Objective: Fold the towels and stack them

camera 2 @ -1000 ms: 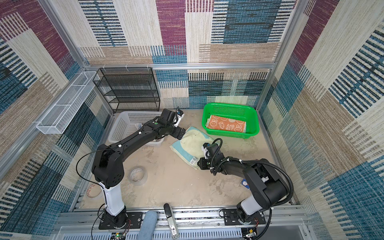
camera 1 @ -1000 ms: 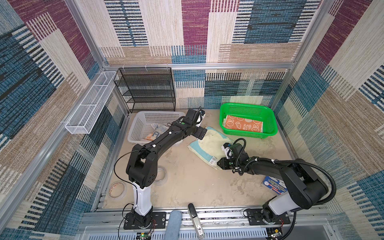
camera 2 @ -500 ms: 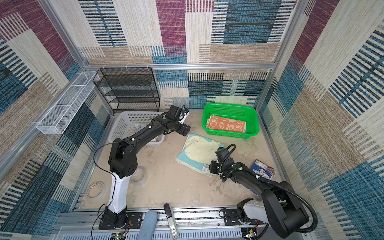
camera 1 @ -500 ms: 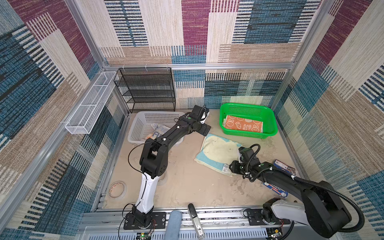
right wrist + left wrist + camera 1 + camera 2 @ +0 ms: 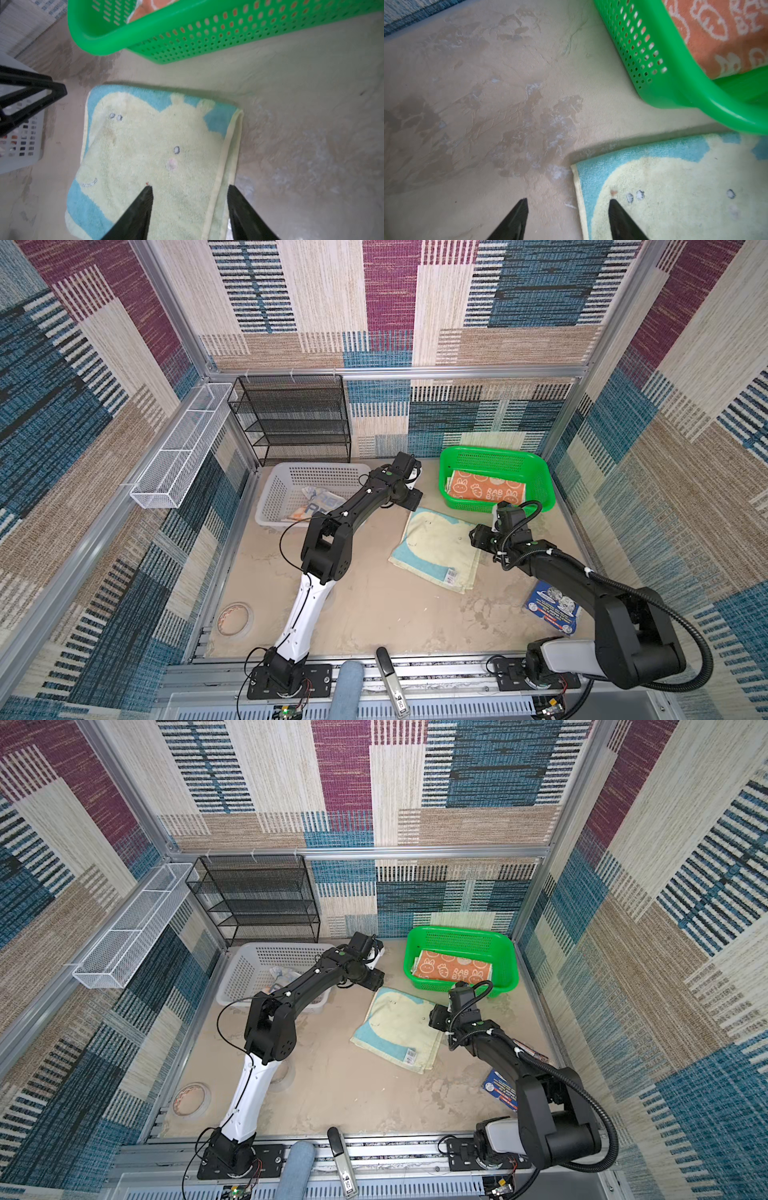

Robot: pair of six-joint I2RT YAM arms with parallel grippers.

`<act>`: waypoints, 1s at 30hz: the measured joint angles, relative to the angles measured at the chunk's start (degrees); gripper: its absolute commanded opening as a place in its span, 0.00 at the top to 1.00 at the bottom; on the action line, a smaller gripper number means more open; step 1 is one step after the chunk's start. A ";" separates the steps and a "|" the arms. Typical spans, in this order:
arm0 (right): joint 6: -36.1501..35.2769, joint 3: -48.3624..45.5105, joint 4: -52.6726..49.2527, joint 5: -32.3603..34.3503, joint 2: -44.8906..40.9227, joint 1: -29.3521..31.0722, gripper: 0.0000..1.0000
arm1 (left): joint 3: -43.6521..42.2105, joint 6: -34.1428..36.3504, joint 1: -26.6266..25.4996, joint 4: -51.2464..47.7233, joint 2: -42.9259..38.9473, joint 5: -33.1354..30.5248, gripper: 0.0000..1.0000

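Pale yellow and teal towel (image 5: 436, 549) lies folded flat just off the table's middle, toward 3 o'clock, tag showing. Orange RABBIT towel (image 5: 484, 489) sits folded in the green basket (image 5: 498, 462) at 1 o'clock. Cream lettered towel (image 5: 320, 506) is crumpled in the white basket (image 5: 282, 493) at 10 o'clock.

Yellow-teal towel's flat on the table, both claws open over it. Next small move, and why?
Probably lower the left claw and close on the corner of the yellow-teal towel: it hangs open astride that edge, half over cloth, half over bare table. The right claw, also open, straddles the other side edge.
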 measured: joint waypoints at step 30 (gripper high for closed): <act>-4.39 4.61 12.28 -4.52 18.03 -6.47 0.72 | 5.42 -5.07 1.01 -1.44 6.99 9.31 0.91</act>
